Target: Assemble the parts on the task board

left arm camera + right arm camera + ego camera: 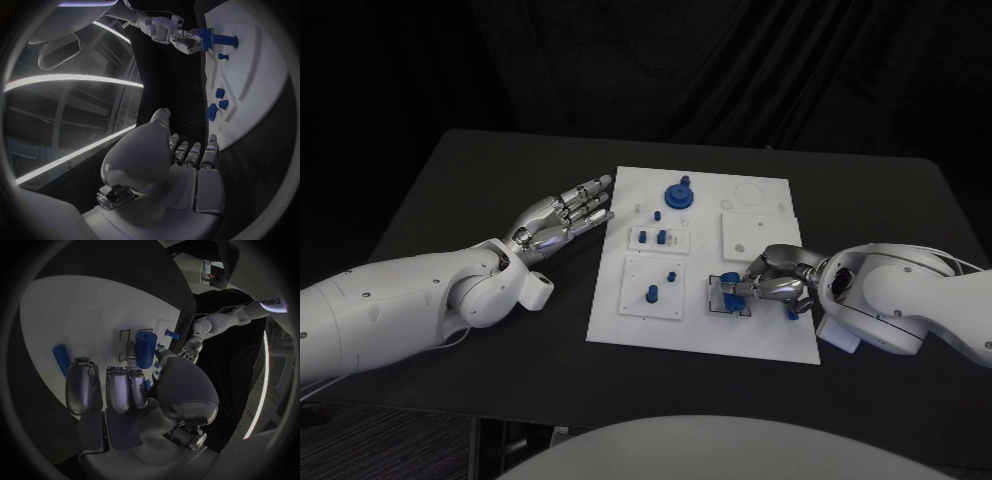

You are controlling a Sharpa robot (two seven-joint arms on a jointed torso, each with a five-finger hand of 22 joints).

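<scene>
The white task board [625, 320] lies in the middle of the black table. My right hand [773, 283] is over its near right part and pinches a blue cylindrical part [730, 292] between thumb and fingers; the right wrist view shows this part [145, 349] held upright at the fingertips [130, 353]. My left hand [570, 215] hovers open beside the board's left edge, fingers stretched out flat. A blue round part [679, 193] stands at the board's far end. Small blue pegs [658, 238] sit in the middle insets.
Two more blue pegs [652, 293] stand in the near left inset. Another blue piece [792, 312] lies by my right hand, and a loose blue cylinder [60, 359] rests on the board. A white square plate [759, 232] sits at the board's right.
</scene>
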